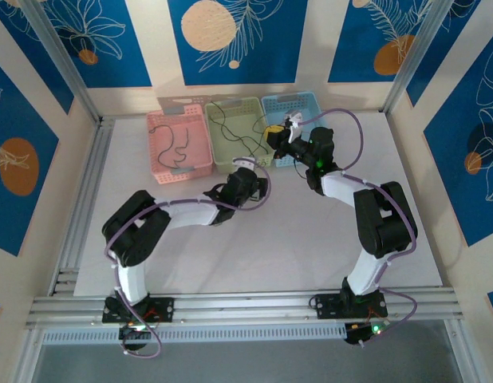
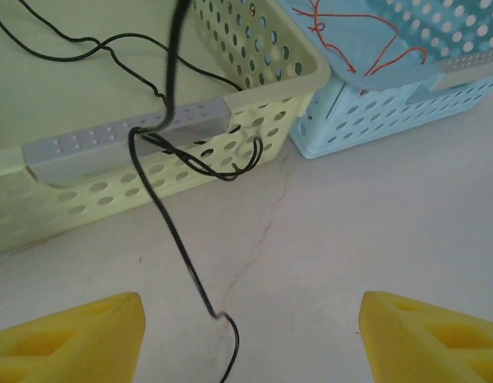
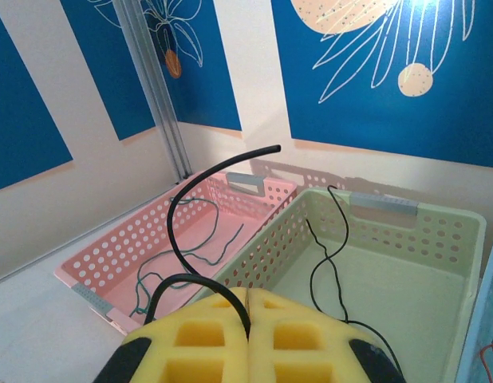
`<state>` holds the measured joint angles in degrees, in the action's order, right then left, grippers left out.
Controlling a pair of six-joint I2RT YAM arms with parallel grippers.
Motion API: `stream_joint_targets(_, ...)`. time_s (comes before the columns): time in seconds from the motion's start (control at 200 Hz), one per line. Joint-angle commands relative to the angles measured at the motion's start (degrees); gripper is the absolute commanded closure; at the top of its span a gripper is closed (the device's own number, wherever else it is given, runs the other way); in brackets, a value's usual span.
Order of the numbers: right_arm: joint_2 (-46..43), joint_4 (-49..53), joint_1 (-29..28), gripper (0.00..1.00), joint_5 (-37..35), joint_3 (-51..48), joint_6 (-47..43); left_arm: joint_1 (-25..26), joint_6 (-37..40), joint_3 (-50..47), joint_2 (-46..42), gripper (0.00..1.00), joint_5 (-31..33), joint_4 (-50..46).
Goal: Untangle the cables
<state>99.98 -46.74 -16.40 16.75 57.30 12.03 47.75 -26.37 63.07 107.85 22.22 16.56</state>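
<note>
yellow pads [image 3: 207,335] of the right gripper [image 3: 248,303] are pressed together on a thick cable [image 3: 174,219], which arcs up and away from them above the green basket [image 2: 254,48]. the left gripper [image 2: 250,319] hovers low over the table [image 2: 374,215] in front of that basket, its jaws spread wide with nothing between them. a small bunch of black loops hangs at the green basket's near rim, so the untangling looks only partly done: a green cable [image 3: 137,295] lies alone in the pink basket [image 3: 127,239], a red cable [image 2: 366,70] lies in the blue basket [image 2: 374,120], and a thin cable [image 2: 175,239] sits in the green one. that thin cable is only partly in, though; it loops over the near rim and trails down onto the table between the left pads. the thick cable drops close to the same rim, and whether the two touch or cross there i cannot tell. what seems left is to free the loops, set the thick cable down apart and tuck the trailing end in.
</note>
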Motion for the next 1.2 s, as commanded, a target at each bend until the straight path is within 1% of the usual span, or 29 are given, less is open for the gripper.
stream_joint_targets(0.0, 0.2, -0.3, -0.2, 1.0, 0.2, 1.2, -0.1, -0.5, 3.4, 2.6, 2.6, 0.31, 1.4, -3.4)
stream_joint_targets(0.07, 0.1, -0.3, -0.1, 1.0, 0.2, 1.1, -0.1, -0.8, 4.5, 3.2, 3.6, 0.39, 0.9, -2.4)
stream_joint_targets(0.19, 0.0, -1.0, 0.0, 1.0, 0.5, 0.8, 0.0, -1.6, 6.5, 3.5, 4.9, 0.57, -1.6, 0.7)
stream_joint_targets(0.22, -0.1, -1.1, 0.0, 1.0, 0.6, 0.7, 0.0, -1.6, 7.2, 3.5, 4.9, 0.65, -2.1, 1.6)
stream_joint_targets(0.3, -0.1, -1.0, 0.1, 1.0, 0.4, 0.6, 0.0, -1.6, 8.4, 3.1, 4.6, 0.91, -2.1, 2.2)
stream_joint_targets(0.33, -0.2, -1.1, 0.3, 1.0, 0.3, 0.6, 0.2, -1.6, 8.7, 2.7, 4.4, 1.0, -2.0, 2.3)
stream_joint_targets(0.43, -0.5, -1.4, 0.9, 1.0, 0.0, 0.2, 0.7, -1.6, 9.7, -0.8, 1.9, 1.0, -1.9, 5.1)
stream_joint_targets(0.53, -0.9, -1.8, 1.9, 1.0, -0.7, -0.3, 1.3, -1.6, 10.6, -5.0, -1.8, 1.0, -1.0, 6.0)
stream_joint_targets(0.68, -2.1, -0.6, 3.4, 1.0, -6.3, -1.3, 2.1, -1.6, 12.7, -12.3, -10.1, 1.0, -0.5, 4.9)
stream_joint_targets(0.825, -3.2, 2.0, 5.9, 1.0, -14.7, -2.5, 4.2, -2.0, 14.9, -20.4, -21.7, 1.0, 0.8, 2.2)
stream_joint_targets(0.95, -4.0, 6.7, 8.9, 1.0, -23.5, -3.2, 7.7, -3.0, 16.7, -26.3, -33.6, 1.0, 4.1, -4.1)
stream_joint_targets(0.99, -4.1, 8.5, 10.0, 1.0, -25.9, -3.3, 9.1, -3.1, 17.3, -30.0, -38.1, 1.0, 5.6, -1.4)
stream_joint_targets(1.075, -4.3, 10.8, 12.1, 1.0, -29.3, -3.9, 12.1, -4.6, 17.2, -36.1, -48.1, 1.0, 5.4, 1.6)
stream_joint_targets(1.125, -4.4, 10.8, 13.0, 1.0, -29.8, -4.4, 13.2, -6.4, 15.8, -36.7, -52.4, 1.0, 4.1, -0.8)
stream_joint_targets(1.19, -4.5, 12.2, 13.7, 1.0, -31.7, -4.6, 14.3, -8.9, 14.4, -35.5, -55.4, 1.0, 1.8, -5.7)
